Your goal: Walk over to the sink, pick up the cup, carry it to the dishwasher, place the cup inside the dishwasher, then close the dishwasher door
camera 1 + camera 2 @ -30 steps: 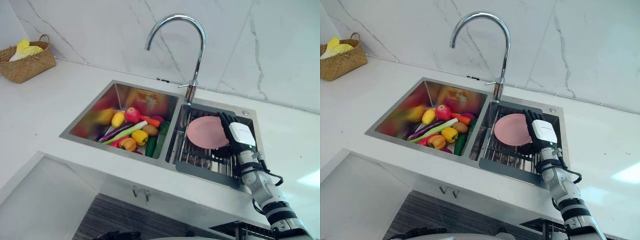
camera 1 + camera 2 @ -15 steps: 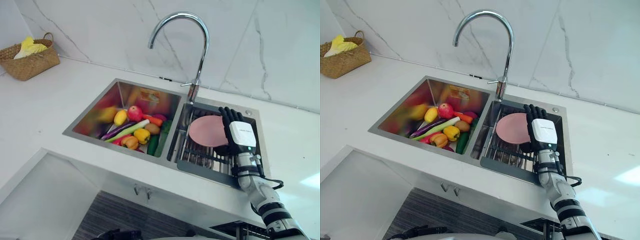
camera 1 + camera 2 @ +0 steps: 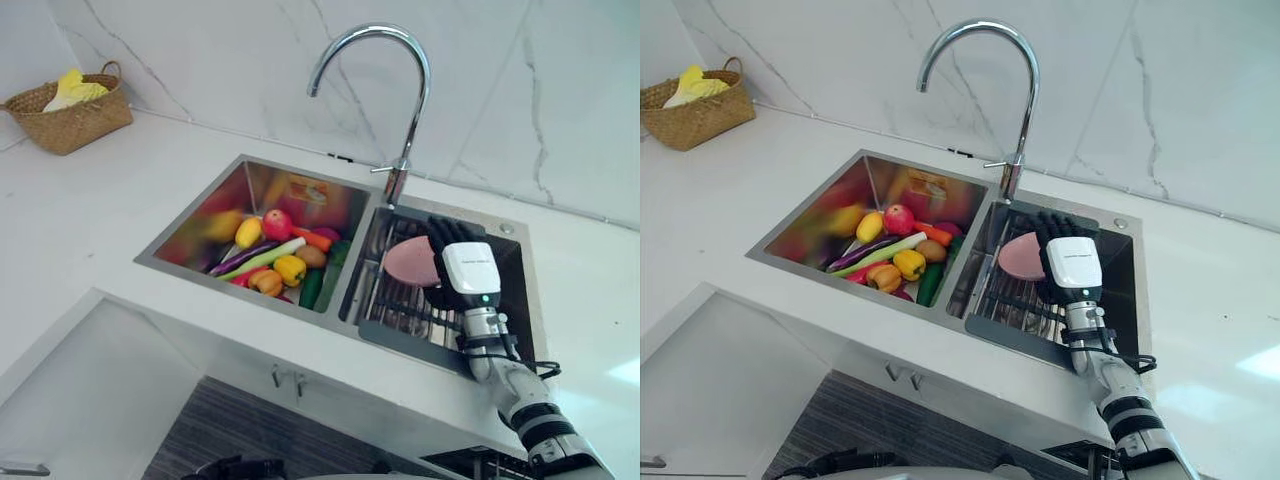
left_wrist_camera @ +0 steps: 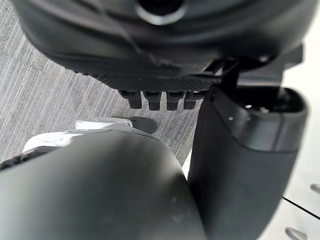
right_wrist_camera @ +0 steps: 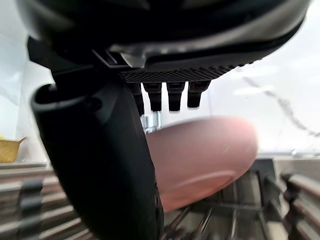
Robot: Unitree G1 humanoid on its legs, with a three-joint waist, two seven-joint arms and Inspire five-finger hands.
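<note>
Plate, pink, sits between my right hand's thumb and its loosely straight fingers, which reach over it without closing; I cannot tell if they touch. It tilts up from the wire rack in the sink's right basin. Vegetables fill the left basin, the faucet arches above, and a basket stands far off on the white counter. My left hand hangs relaxed over grey floor.
</note>
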